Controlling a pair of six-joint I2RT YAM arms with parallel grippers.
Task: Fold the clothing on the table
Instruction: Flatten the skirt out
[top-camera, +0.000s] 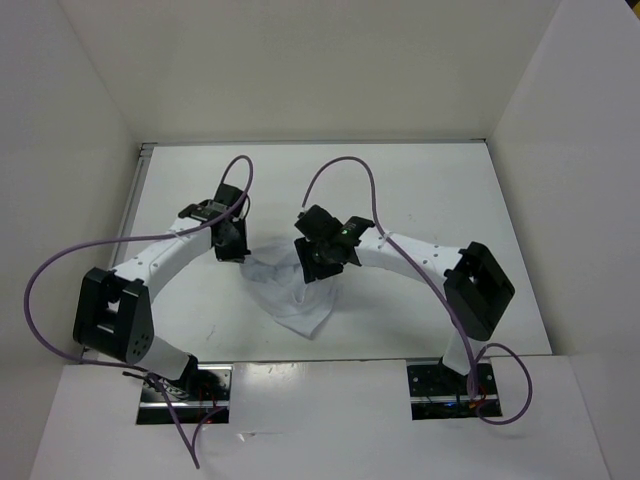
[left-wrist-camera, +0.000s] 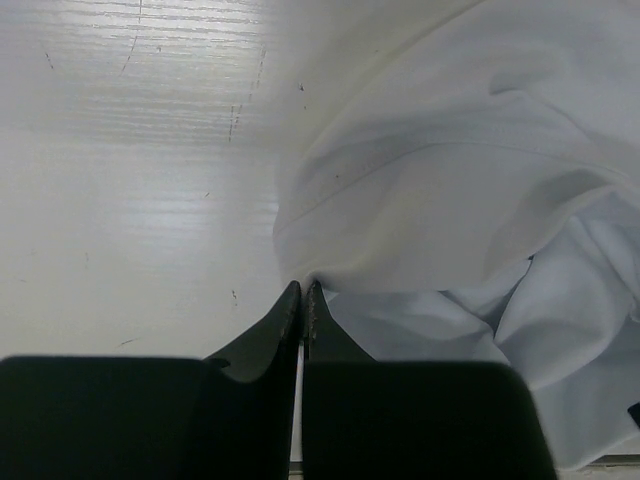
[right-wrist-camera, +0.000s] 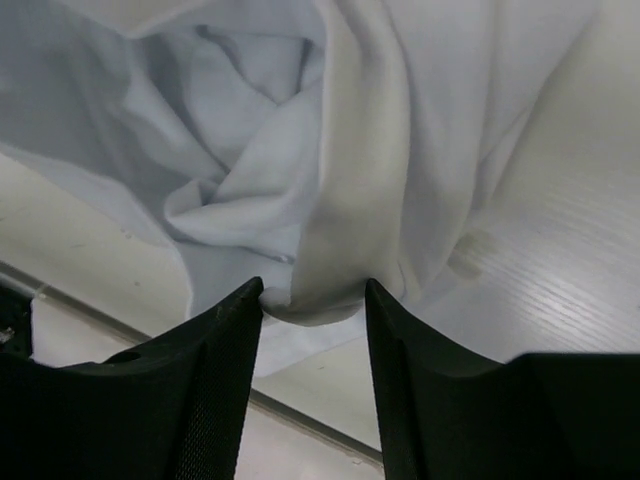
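Observation:
The clothing (top-camera: 300, 297) is a crumpled white garment lying in a heap on the table (top-camera: 430, 185) between the two arms. My left gripper (top-camera: 233, 250) is at its left edge. In the left wrist view its jaws (left-wrist-camera: 303, 290) are pressed together, with a hem of the clothing (left-wrist-camera: 450, 190) pinched at the tips. My right gripper (top-camera: 316, 268) hovers over the garment's upper right part. In the right wrist view its fingers (right-wrist-camera: 313, 290) stand apart, with a thick fold of the clothing (right-wrist-camera: 350, 180) lying between the tips.
White upright walls enclose the table on the left, back and right. A thin metal rim (top-camera: 140, 190) runs along the table's edge. Purple cables (top-camera: 345, 165) loop above both arms. The arm bases (top-camera: 185, 395) sit at the near edge.

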